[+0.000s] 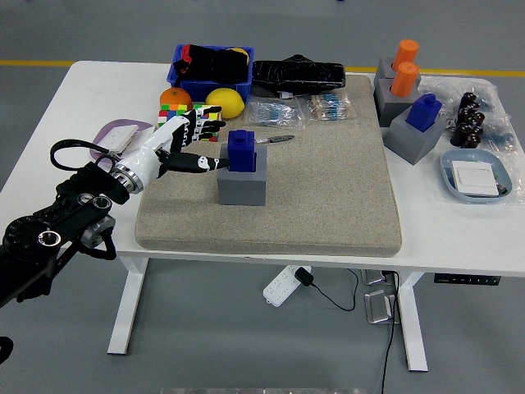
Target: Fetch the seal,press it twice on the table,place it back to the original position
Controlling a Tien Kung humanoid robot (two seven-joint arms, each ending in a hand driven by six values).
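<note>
The blue seal (242, 151) sits in its grey holder (243, 185) on the mat (328, 189), with the left hand (184, 144) just beside it, fingers spread and empty, so fetching, pressing and returning all look undone

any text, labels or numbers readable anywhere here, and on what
None can be read.
The plastic packets behind the blue seal show blue print, too small and blurred to read.
The white card in the blue-grey tray shows no legible marks.
The black pouch shows only glare.
The left hand, fingers spread by the seal, carries no lettering.
</note>
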